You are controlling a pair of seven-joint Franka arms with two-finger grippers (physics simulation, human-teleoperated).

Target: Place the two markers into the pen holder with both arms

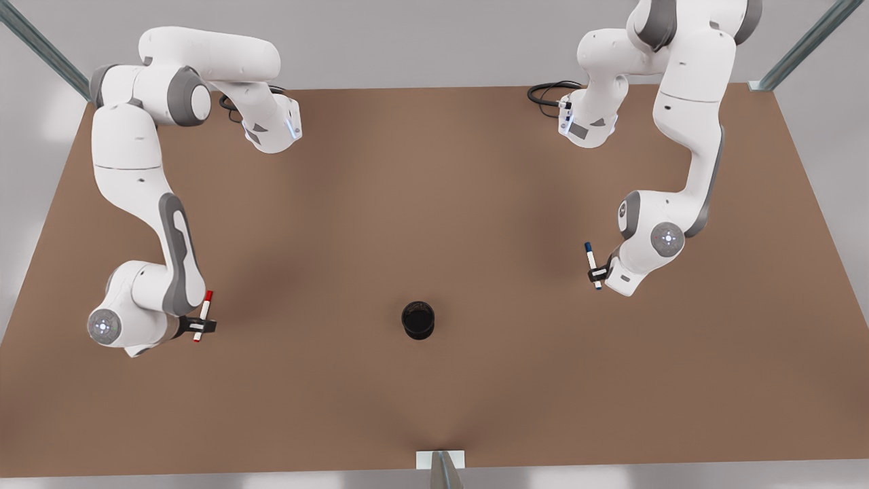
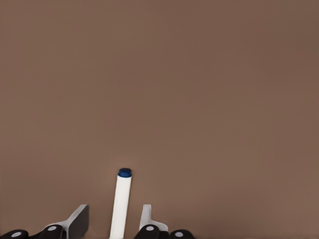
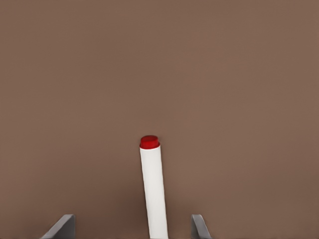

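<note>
- The bench is a flat, matte brown surface, plain and without texture in all three views.
- The pen holder is a small round black cup with a dark hollow, standing upright on the bench between the two arms, well apart from both.
- The left gripper, at the front view's right, is open around the blue marker, a thin white barrel with a dark blue cap on top and a blue lower end, lying on the bench.
- The left wrist view looks down the blue marker to its blue end, with the left gripper around it over bare bench.
- The right gripper, at the front view's left, is open around the red marker, white-barrelled with a red cap and red end, slightly tilted.
- The right wrist view shows the red marker as a smooth white cylinder with a glossy red end between two grey fingertips.
</note>
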